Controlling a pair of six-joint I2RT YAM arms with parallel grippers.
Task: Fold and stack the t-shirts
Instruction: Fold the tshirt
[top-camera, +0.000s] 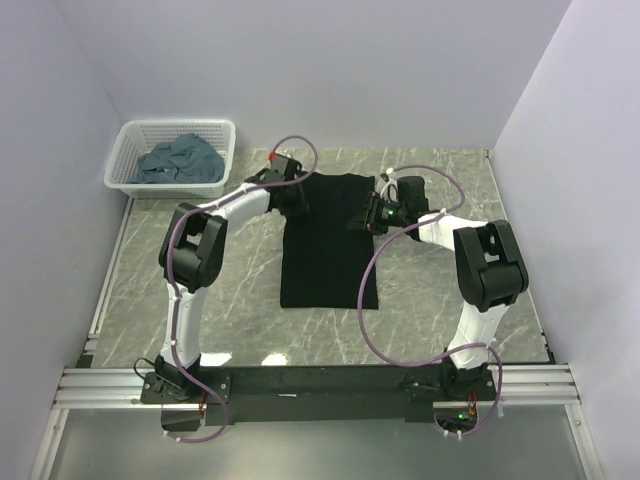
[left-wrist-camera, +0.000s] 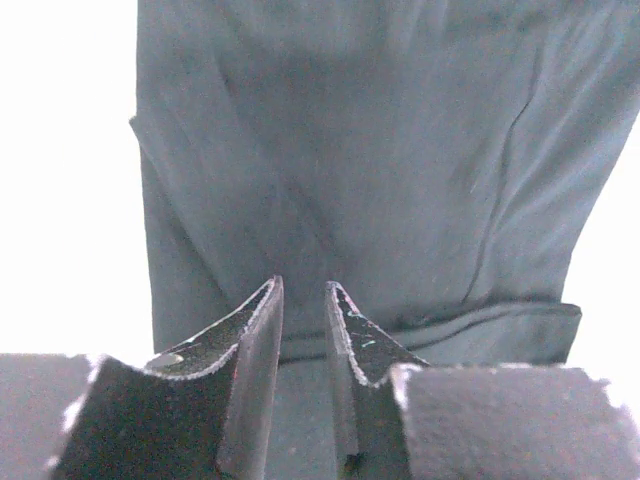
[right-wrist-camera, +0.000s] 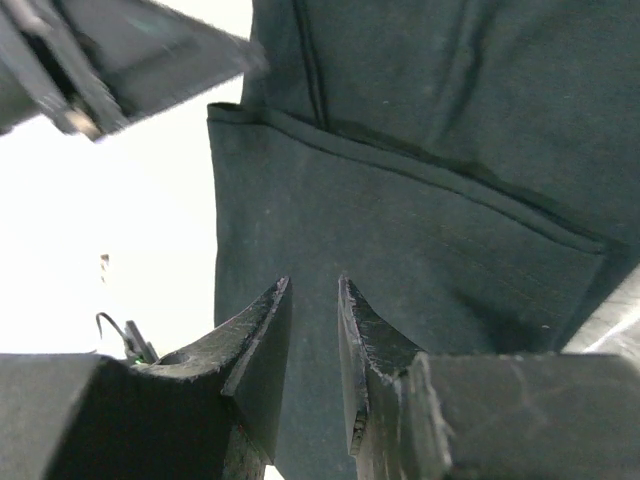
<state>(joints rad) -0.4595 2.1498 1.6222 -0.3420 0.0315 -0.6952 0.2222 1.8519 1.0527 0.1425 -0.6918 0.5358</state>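
black t-shirt (top-camera: 330, 240) lay as a long strip on the table (top-camera: 450, 290). left gripper (left-wrist-camera: 303, 285) and right gripper (right-wrist-camera: 312, 280) sat at its far end, jaws narrowly parted over cloth; whether they pinched it could not be told. you needed both 2 corners lifted level, together.

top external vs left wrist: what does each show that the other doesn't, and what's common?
Only top external: the basket at the far left holding blue-grey shirts, the right gripper at the right edge of the black shirt, and that shirt's whole outline.
Only left wrist: a close-up of a hemmed edge and creases in the cloth, plus the narrow gap between the gripper's fingers.
Both: the black shirt and the left gripper over it.
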